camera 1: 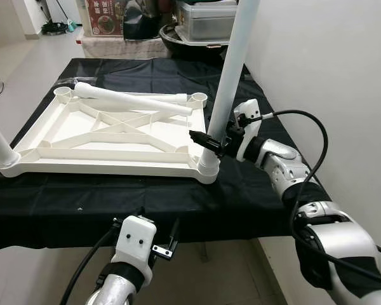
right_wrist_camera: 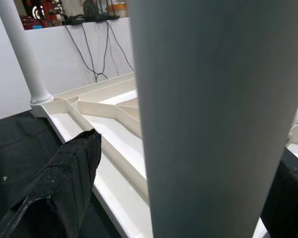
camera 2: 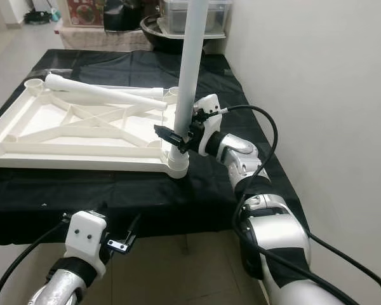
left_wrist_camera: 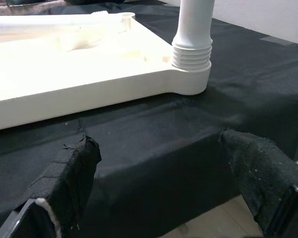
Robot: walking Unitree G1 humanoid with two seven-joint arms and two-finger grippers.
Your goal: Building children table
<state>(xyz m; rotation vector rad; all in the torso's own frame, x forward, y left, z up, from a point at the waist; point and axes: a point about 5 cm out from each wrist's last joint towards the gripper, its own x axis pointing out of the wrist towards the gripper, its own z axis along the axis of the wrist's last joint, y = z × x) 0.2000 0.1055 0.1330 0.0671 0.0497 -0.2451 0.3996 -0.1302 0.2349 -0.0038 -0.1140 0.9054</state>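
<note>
At the upright leg [camera 1: 232, 70] low down, our right gripper [camera 1: 211, 143] has its fingers [right_wrist_camera: 64, 173] open round it where it stands in the near right corner socket of the upturned tabletop [camera 1: 108, 130] on the black worktop [camera 1: 254, 190]. We judge 2 legs fitted; 2 loose legs lie across the tabletop. Our left gripper [camera 1: 159, 244] hangs released just off the edge.

A black cloth [camera 1: 146, 197] covers the work surface beside a white wall [camera 1: 330, 57], over pale floor tiles [camera 1: 13, 57].
</note>
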